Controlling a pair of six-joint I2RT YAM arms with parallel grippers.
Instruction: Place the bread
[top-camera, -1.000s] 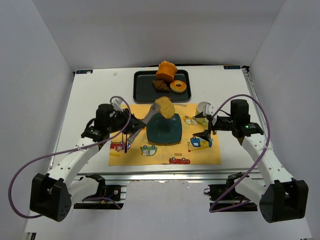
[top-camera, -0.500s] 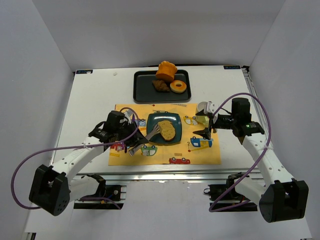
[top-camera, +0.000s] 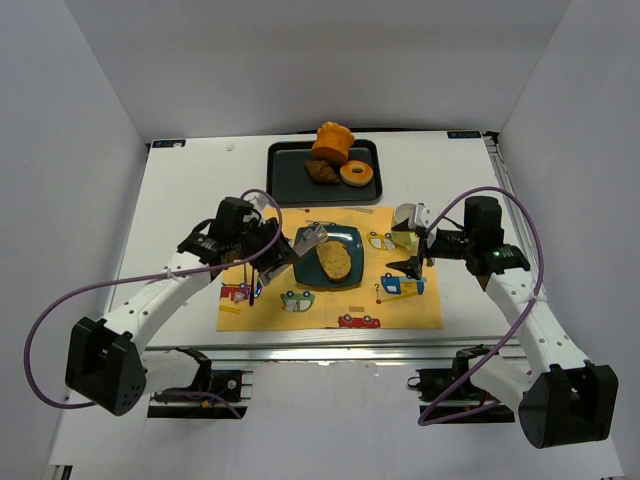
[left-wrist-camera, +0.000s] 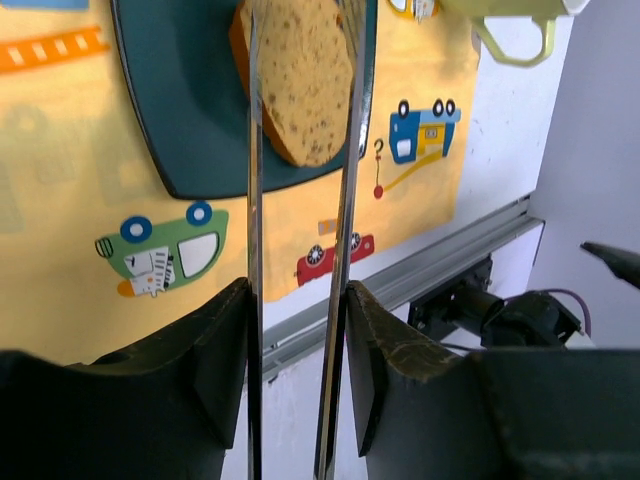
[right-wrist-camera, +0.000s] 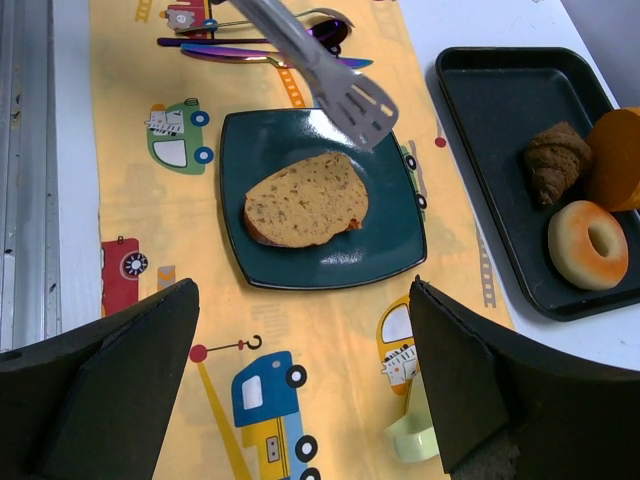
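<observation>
The left claw (left-wrist-camera: 298, 290) is clamped on a pair of metal tongs (right-wrist-camera: 340, 85), whose two thin blades run out between its fingers and stand a little apart with nothing between them. Half a second ago the slotted tip was touching the left edge of the bread (top-camera: 335, 260). It has since lifted away and now hangs over the far left corner of the teal plate (top-camera: 350, 240). A second ago the bread was held up above the plate. Now it lies flat on the plate, free of the tongs. The plate sits on the yellow car-print mat (top-camera: 400, 310) on the worktop (top-camera: 190, 200). The right claw (right-wrist-camera: 302, 300) has kept its place, its fingers spread wide and holding nothing, just beside a pale green mug (top-camera: 407, 217).
</observation>
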